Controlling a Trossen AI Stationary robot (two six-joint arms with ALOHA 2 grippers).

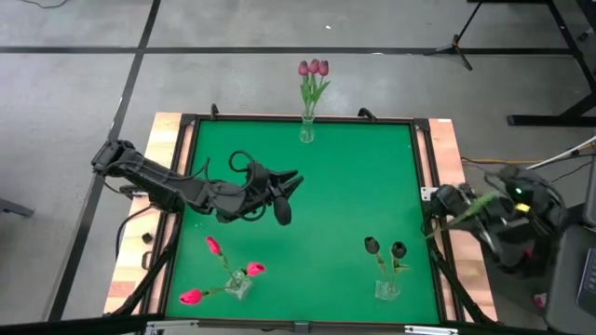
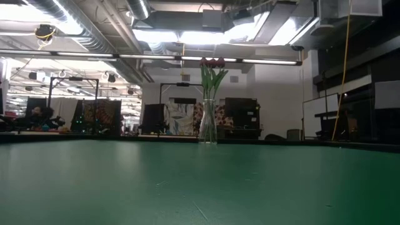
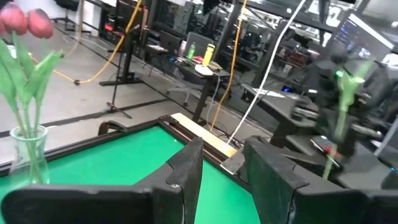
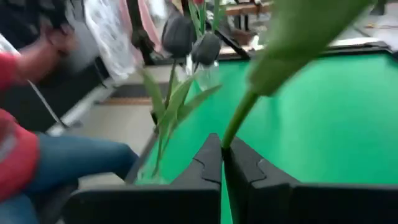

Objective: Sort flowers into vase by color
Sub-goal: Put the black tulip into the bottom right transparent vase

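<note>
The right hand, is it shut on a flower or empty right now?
Shut on a flower. In its wrist view the right hand pinches a green stem between closed fingers, off the table's right edge.

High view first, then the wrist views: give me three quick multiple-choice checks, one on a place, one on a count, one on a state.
1. In the high view, where on the table do the near-black tulips stand?
A. bottom-right corner
B. middle of the top edge
C. bottom-left corner

2. How many pink-red tulips are in the bottom-left vase?
A. one
B. three
C. five

3. How do the right jaws stand?
A. open and empty
B. shut on a green stem
C. shut on a vase

Key:
1 A: two dark heads rise from the glass at the table's bottom right.
2 B: three bright heads fan out from that vase.
3 B: the right wrist view shows the jaws closed together with the stem rising from between them.
</note>
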